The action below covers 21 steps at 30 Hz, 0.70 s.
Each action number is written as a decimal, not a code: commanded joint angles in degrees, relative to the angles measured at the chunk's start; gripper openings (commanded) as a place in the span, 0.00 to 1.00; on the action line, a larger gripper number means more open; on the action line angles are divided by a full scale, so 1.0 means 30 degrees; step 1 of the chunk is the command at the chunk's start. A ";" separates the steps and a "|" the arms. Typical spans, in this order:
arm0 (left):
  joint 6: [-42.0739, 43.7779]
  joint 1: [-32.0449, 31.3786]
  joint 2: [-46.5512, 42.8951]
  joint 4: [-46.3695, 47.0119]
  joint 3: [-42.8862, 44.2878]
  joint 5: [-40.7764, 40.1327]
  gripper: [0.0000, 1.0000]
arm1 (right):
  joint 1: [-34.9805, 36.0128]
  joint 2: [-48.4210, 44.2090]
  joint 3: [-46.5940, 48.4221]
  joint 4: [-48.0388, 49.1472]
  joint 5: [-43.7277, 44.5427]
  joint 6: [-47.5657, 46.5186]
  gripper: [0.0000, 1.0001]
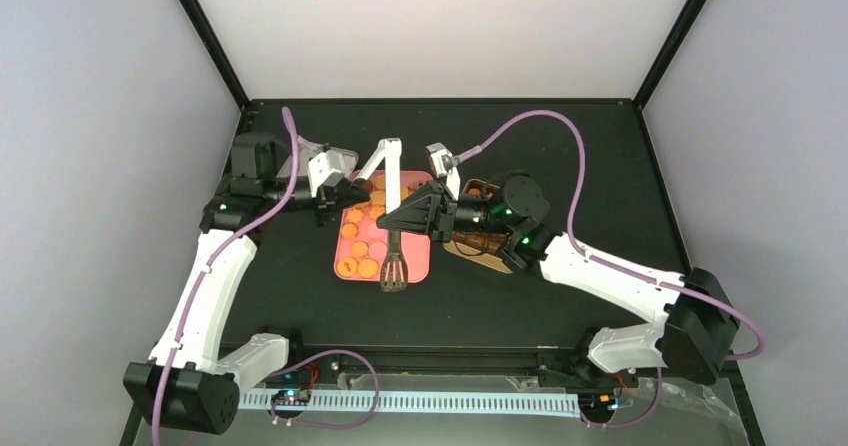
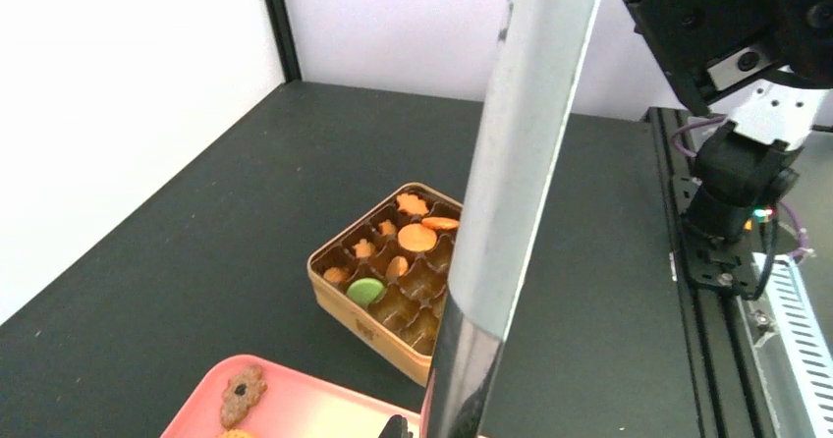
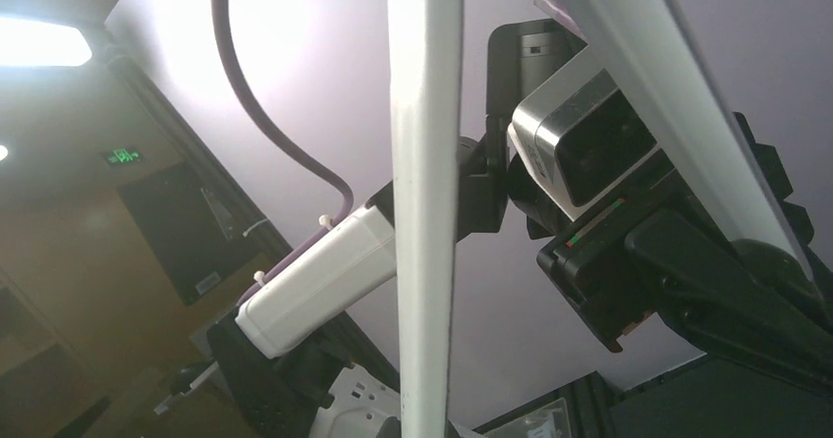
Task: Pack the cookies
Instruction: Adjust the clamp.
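Most of the orange cookies (image 1: 360, 251) lie loose on a pink tray (image 1: 425, 258) in the middle of the black bench (image 1: 600, 166). More cookies already sit in the brown cups of a gold tin (image 2: 368, 325), which stands just beside the tray on its right. Among those in the tin, seen from the left wrist, are several orange pieces and one green cookie (image 2: 365, 290). A brown cookie (image 2: 243, 394) rests at the far right corner of the tray.

The right hand (image 1: 392, 221) reaches over the tray from the right, closed around one arm of a pair of white-handled tongs. The tongs' brown slotted head hangs in the air above the tray's near edge. In the right wrist view one of their white arms (image 3: 424, 212) rises straight up from the bottom of the frame.

The left hand (image 1: 352, 194) hovers at the tray's far left corner with its jaws pressed together. A pale bar (image 2: 511, 163) crosses the left wrist view close to the lens. Whether this hand grips it cannot be told.
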 commanded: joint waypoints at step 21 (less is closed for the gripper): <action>-0.2036 0.0562 -0.3810 -0.0471 -0.2843 -0.2744 0.02 | 0.0785 -0.2202 0.2168 -0.8819 -0.0996 -0.8005 0.85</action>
